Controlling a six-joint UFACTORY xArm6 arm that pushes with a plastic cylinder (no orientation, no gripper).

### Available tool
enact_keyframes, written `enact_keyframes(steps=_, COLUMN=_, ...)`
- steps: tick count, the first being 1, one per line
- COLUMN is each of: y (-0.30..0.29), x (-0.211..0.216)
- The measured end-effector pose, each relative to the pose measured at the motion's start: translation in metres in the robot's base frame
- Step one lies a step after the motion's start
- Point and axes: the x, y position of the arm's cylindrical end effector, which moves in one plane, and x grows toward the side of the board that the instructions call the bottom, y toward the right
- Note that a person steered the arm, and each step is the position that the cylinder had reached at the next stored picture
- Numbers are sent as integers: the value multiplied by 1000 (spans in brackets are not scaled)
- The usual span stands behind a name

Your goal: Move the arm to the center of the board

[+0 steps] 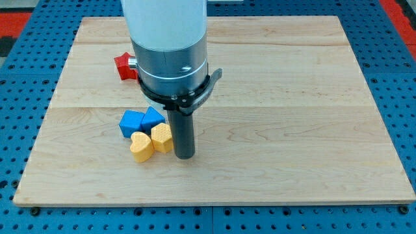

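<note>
My tip [185, 156] rests on the wooden board [292, 117], a little left of and below its middle. Just to the tip's left lies a tight cluster of blocks. A yellow block [161, 138] is nearest, close beside the rod. A yellow heart-shaped block [141, 146] lies left of it. Two blue blocks sit above them: a cube-like one [132, 122] and a more angular one [153, 117]. A red block [123, 65] lies farther up at the left, partly hidden behind the arm's body [170, 58].
The board lies on a blue perforated table [19, 110]. The arm's wide white and grey body hides the board's top-middle area.
</note>
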Motion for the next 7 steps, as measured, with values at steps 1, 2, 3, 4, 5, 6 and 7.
enact_keyframes(steps=1, y=23, x=-5)
enact_keyframes(steps=2, y=27, x=-6)
enact_keyframes(steps=3, y=27, x=-6)
enact_keyframes(steps=4, y=34, x=-6)
enact_keyframes(steps=5, y=65, x=-41)
enact_keyframes(steps=6, y=70, x=-52)
enact_keyframes(steps=7, y=70, x=-58)
